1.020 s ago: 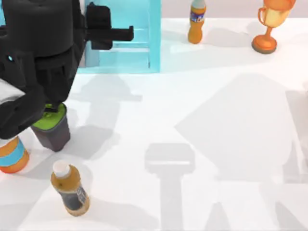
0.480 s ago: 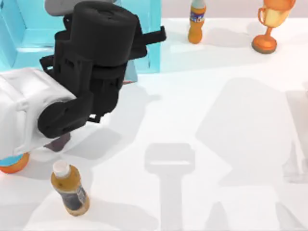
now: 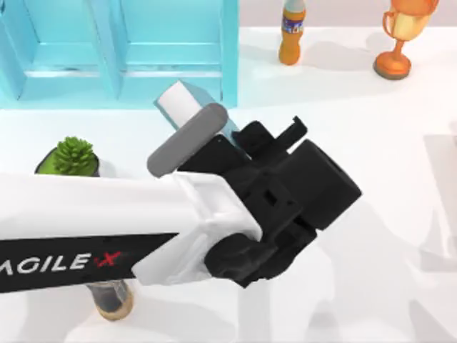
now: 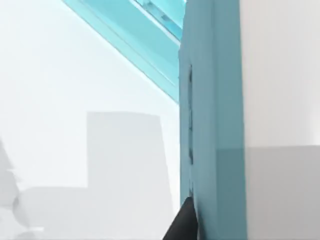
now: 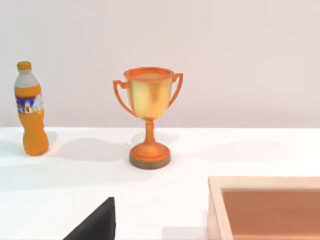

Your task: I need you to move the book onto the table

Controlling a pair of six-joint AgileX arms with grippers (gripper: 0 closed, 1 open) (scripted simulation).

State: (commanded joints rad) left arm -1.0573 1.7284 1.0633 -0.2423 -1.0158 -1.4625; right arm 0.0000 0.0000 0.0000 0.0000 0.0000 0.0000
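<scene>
The book [image 3: 187,121] shows white page edges, a grey band and a sliver of teal cover. It hangs tilted in front of the light-blue shelf unit [image 3: 171,43], above the table [image 3: 400,143]. My left gripper [image 3: 223,145] is shut on the book, and its arm stretches in from the left edge. In the left wrist view the book's teal cover [image 4: 210,125] stands close up, with one black fingertip [image 4: 182,225] against it. Part of my right gripper [image 5: 95,227] shows low in the right wrist view, facing the back wall.
An orange bottle [image 3: 291,32] and a gold trophy [image 3: 400,36] stand at the back right. A potted plant [image 3: 71,157] sits at the left. A brown bottle [image 3: 111,304] lies partly under my left arm. A wooden box [image 5: 265,207] lies near the right gripper.
My left arm has swung away from the shelf, rightward and toward the table's middle, bringing the book out with it. The potted plant is uncovered now.
</scene>
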